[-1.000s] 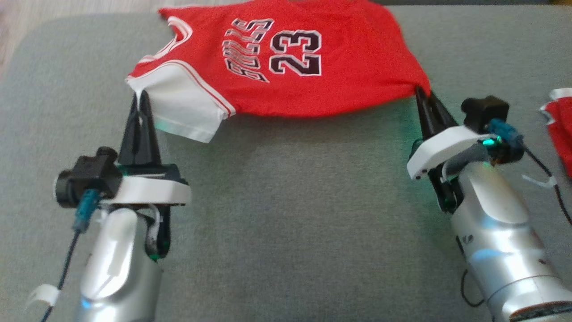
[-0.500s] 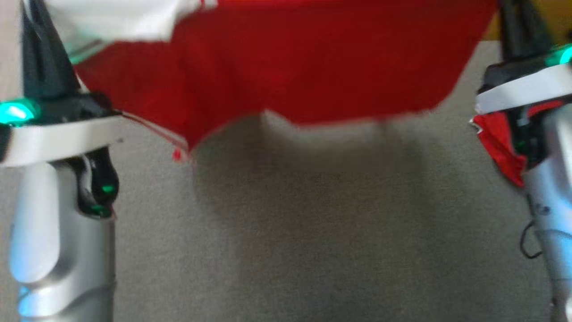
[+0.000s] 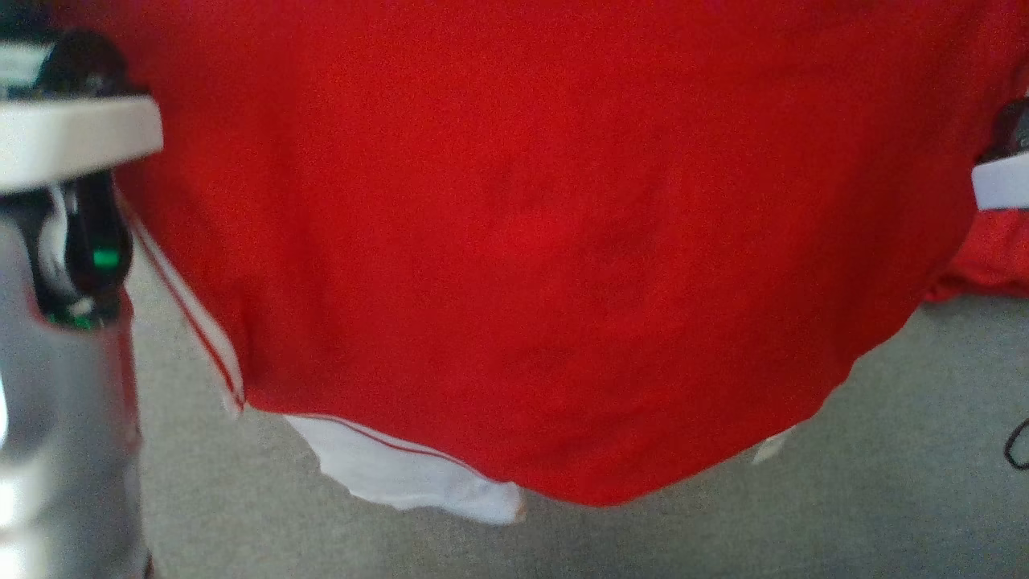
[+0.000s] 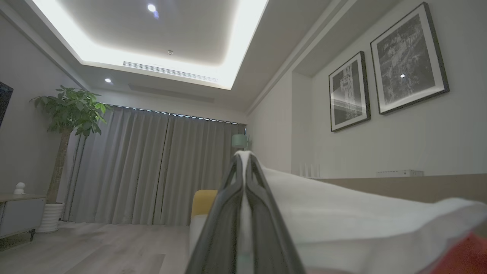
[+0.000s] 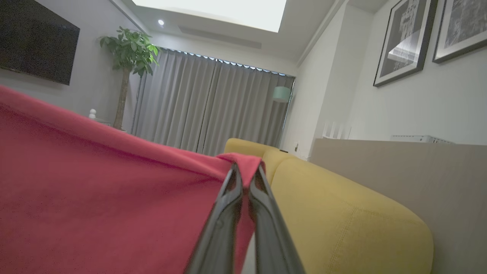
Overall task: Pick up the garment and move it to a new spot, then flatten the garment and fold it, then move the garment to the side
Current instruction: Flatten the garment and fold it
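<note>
The red garment (image 3: 530, 241), a jersey with white trim, hangs lifted in front of the head camera, its lower edge and a white sleeve (image 3: 402, 474) dangling above the grey surface. My left gripper (image 4: 243, 160) is shut on the jersey's white edge (image 4: 342, 213). My right gripper (image 5: 245, 169) is shut on a red corner of the jersey (image 5: 114, 198). In the head view the left forearm (image 3: 56, 402) stands at the left edge and the right wrist's white part (image 3: 1001, 181) at the right edge; the fingertips are out of frame there.
A grey padded surface (image 3: 884, 498) lies below the hanging cloth. Another red cloth (image 3: 993, 265) lies at the right edge. A yellow sofa (image 5: 342, 213), a potted plant (image 4: 68, 114), grey curtains (image 5: 213, 106) and framed pictures (image 4: 407, 61) surround the spot.
Both grippers have risen, lifting the jersey off the grey surface. It lay flat a second ago and now hangs close to the head camera; the view itself has also shifted.
</note>
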